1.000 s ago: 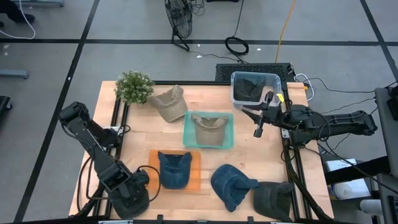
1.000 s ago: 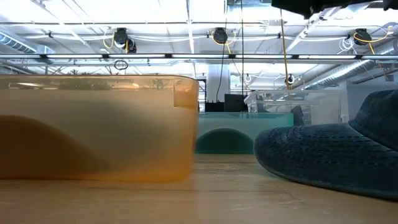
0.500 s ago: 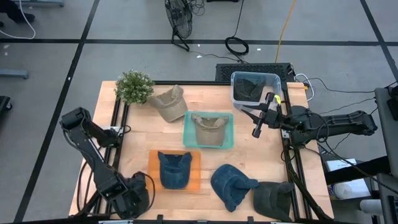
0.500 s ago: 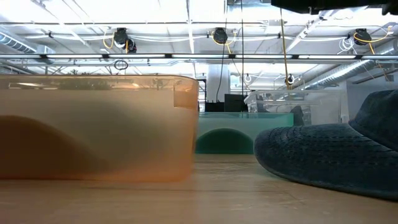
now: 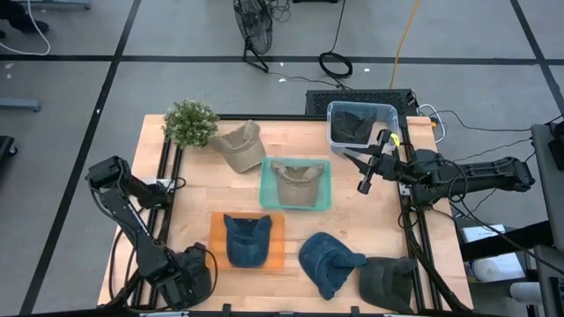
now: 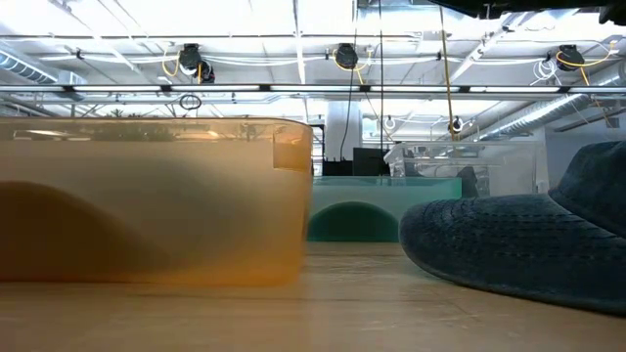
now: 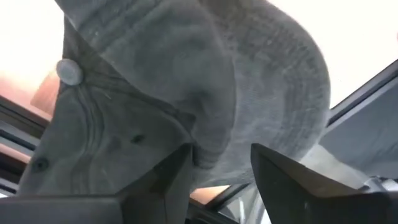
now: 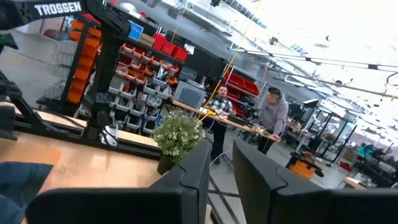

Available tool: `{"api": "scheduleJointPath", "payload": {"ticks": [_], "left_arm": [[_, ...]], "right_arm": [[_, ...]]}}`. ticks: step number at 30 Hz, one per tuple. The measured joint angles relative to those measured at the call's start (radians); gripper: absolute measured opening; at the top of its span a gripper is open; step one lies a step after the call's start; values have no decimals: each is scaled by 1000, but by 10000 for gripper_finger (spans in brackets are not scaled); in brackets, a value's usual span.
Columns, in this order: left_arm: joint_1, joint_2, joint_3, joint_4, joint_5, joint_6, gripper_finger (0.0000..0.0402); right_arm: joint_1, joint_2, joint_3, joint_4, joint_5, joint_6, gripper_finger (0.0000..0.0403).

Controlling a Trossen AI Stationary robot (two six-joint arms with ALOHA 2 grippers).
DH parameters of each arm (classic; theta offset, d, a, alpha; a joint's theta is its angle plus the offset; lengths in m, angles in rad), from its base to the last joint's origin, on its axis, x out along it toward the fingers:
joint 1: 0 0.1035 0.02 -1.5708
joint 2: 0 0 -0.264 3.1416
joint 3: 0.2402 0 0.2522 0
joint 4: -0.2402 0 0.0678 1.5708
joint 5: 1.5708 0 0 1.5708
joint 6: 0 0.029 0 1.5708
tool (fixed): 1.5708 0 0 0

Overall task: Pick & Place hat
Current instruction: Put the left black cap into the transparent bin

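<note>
Left gripper [image 7: 214, 165] jaws part open over a grey hat [image 7: 186, 93]; soft fabric, light, floppy. Right gripper [image 5: 364, 187] above desk [image 5: 370, 229], its jaws slightly apart, empty

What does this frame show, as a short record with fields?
left gripper: at the table's front left corner, jaws part open over a grey cap
right gripper: over the table's right side, beside the clear bin, jaws slightly apart, empty
orange tray: blue cap inside
teal tray: tan cap inside
clear bin: dark hat inside
</note>
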Motion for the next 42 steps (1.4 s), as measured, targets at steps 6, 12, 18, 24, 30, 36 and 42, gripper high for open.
{"api": "scheduleJointPath", "payload": {"ticks": [6,12,18,24,30,36,42], "left_arm": [[-24,0,-22,-3,0,1,173],[-48,0,-23,7,-1,32,163],[-76,0,-23,37,-68,5,108],[-81,0,-23,52,-80,-1,46],[-80,0,-23,45,-79,23,12],[-66,0,-23,38,14,19,9],[-41,-12,20,37,50,64,12]], "right_arm": [[0,0,0,-25,-1,44,59],[0,0,0,-36,-1,62,59],[0,0,0,-50,-1,81,59],[0,0,0,-64,-2,92,59],[0,0,0,-64,-2,104,59],[0,0,0,-66,-2,107,59],[0,0,0,-69,-2,111,59]]}}
